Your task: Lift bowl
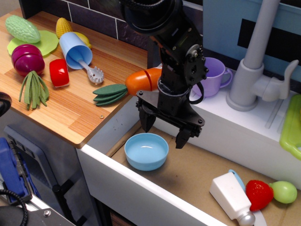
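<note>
The bowl (146,150) is small, round and light blue, and sits upright on the brown floor of the sink (197,174) near its left wall. My gripper (164,132) hangs just above and behind the bowl's far rim. Its two black fingers (146,120) are spread apart and hold nothing. The left finger is over the bowl's back edge, the right finger is to the bowl's right.
A purple mug (214,75) and a grey faucet (256,66) stand on the sink's back ledge. A white bottle (233,195), strawberry (258,194) and green fruit (284,191) lie at the sink's right. The wooden counter (70,108) at left holds a light-blue cup (75,49), carrot (141,81) and other toy food.
</note>
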Robot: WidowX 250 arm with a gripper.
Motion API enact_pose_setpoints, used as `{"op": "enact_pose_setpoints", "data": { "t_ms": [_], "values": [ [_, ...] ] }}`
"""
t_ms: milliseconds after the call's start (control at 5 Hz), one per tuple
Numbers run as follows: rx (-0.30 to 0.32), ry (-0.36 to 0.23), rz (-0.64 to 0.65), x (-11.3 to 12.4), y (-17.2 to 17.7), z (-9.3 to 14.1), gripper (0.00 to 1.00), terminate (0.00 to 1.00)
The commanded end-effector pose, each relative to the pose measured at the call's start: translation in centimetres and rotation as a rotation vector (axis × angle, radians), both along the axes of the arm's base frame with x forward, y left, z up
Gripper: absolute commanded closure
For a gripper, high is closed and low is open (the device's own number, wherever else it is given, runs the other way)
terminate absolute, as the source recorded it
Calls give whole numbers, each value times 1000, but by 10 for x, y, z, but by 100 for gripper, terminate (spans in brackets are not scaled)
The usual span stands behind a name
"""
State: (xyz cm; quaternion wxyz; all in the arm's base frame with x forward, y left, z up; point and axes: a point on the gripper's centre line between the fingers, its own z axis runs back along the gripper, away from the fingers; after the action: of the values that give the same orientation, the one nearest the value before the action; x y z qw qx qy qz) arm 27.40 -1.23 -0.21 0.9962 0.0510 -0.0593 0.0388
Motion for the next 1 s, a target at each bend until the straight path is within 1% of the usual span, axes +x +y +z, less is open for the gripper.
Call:
{"op": "enact_pose_setpoints", "data": {
  "t_ms": [0,200,400,600,800],
  "values": [
    [0,0,0,0,0,0,0,0],
    [-16,-5,4,-4,0,-13,0,0],
    [-33,-13,8,-2,0,-28,0,0],
    [-32,-31,2,-3,2,-40,0,0],
    [-44,-44,-3,-3,8,-54,0,0]
  ]
}}
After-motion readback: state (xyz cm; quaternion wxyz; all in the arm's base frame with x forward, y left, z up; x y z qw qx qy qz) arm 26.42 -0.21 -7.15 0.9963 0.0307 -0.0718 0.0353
